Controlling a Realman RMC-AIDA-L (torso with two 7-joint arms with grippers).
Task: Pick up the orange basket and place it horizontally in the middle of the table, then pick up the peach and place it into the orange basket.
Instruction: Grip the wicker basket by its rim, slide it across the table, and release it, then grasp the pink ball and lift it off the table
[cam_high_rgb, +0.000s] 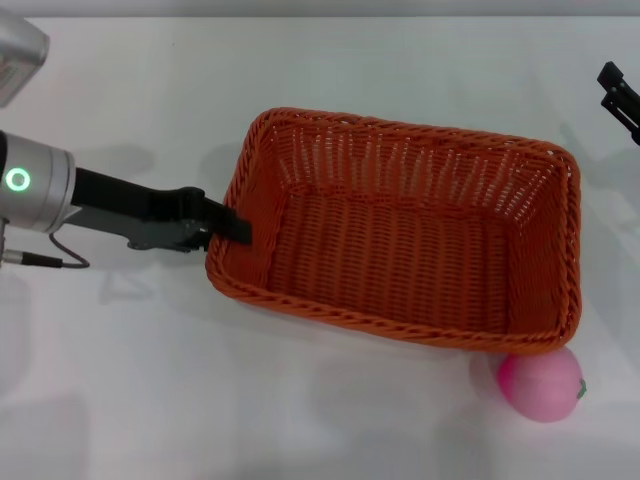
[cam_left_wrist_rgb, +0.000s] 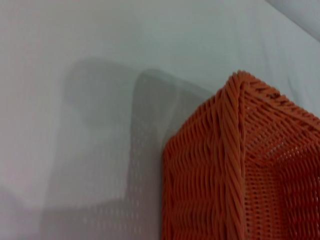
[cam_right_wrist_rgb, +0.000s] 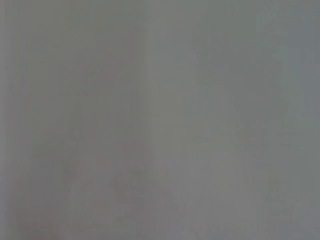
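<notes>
The orange basket (cam_high_rgb: 405, 235) sits on the table (cam_high_rgb: 150, 400) about mid-width, long side roughly across the head view but skewed a bit, its right end nearer the robot than the left. Nothing lies inside it; only the bare woven floor shows. The left end rests on the table, with a shadow under that rim. The left gripper (cam_high_rgb: 240, 228) reaches in from the left and is letting go of the basket's left short wall, one dark finger (cam_high_rgb: 248, 230) showing inside the rim, the other side hidden by the weave. The left wrist view shows a basket corner (cam_left_wrist_rgb: 235, 165) up close, braided rim and sloping side, with its shadow on the white top beside it. The peach (cam_high_rgb: 542, 383) lies outside the basket, on the table just off the near right corner, touching or almost touching the rim; which one, cannot tell. A green mark shows at its right end. The right gripper (cam_high_rgb: 620, 95) hangs at the far right edge of the head view, well apart from the basket; only part of it shows, so cannot tell if it is open or closed. The right wrist view shows only plain grey. Open white table lies near-left of the basket and along the far side.
</notes>
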